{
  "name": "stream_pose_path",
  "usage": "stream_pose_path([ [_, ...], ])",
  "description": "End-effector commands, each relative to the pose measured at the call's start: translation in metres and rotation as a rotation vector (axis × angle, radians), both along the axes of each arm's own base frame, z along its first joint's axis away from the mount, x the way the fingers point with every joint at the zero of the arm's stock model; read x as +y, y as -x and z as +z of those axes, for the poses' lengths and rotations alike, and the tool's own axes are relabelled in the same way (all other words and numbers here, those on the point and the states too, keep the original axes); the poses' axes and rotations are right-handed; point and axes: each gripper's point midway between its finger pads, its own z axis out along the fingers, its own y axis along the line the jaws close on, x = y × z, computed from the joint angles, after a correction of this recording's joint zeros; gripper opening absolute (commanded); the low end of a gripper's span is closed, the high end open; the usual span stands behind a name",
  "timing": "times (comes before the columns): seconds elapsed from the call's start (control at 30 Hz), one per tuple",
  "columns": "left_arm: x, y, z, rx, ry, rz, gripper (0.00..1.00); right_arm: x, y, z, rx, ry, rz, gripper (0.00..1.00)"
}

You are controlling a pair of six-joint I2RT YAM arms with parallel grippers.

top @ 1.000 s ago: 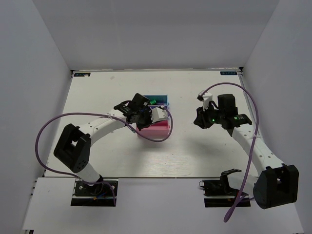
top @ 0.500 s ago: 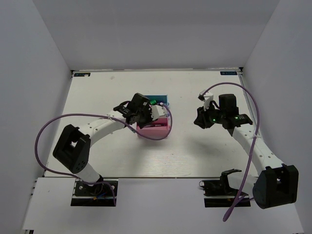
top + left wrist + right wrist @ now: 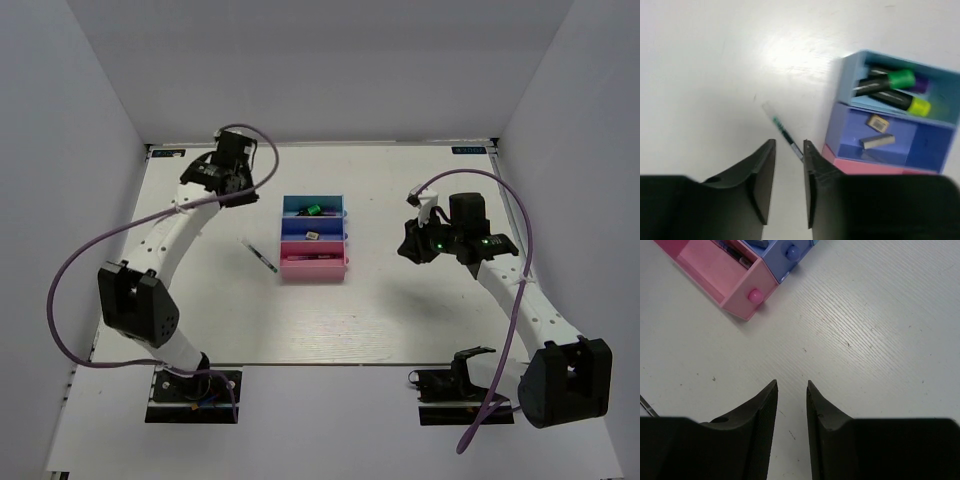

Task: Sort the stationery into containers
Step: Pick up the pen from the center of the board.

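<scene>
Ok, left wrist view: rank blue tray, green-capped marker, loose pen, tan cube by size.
1. blue tray
2. green-capped marker and loose pen: alike in length, marker thicker
3. tan cube

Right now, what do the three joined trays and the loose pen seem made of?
The joined trays look like moulded plastic, opaque and satin: flat even colour, thin walls. The pen seems clear plastic: dark and green insides show through.

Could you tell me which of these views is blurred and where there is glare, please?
Left wrist: blurred, the trays and pen soft, with glare on the table beside them. Right wrist: sharp, table grain crisp. Top external: evenly lit, soft shadow beneath the right arm.
</scene>
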Motion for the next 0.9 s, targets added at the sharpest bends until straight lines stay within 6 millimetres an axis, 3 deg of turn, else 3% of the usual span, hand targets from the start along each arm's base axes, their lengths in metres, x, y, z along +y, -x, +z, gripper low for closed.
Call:
stream_pose_path([
  [0.0,0.028,0.053,-0.062,0.373,0.139,0.467,0.41,0.003,0.001,0.000,0.005,-0.025,0.013,0.33],
  [0.1,0.020,0.054,-0.082,0.439,0.265,0.549,0.46,0.003,0.000,0.002,0.001,-0.028,0.007,0.33],
  [0.13,0.015,0.043,-0.086,0.407,0.311,0.566,0.49,0.003,0.001,0.003,0.001,-0.031,0.007,0.33],
  [0.27,0.004,0.031,-0.098,0.445,0.353,0.596,0.49,0.001,0.002,0.002,0.007,-0.034,0.002,0.33],
  [0.87,0.006,0.035,-0.179,0.567,0.297,0.743,0.51,-0.004,0.000,0.003,-0.003,-0.033,-0.006,0.33],
])
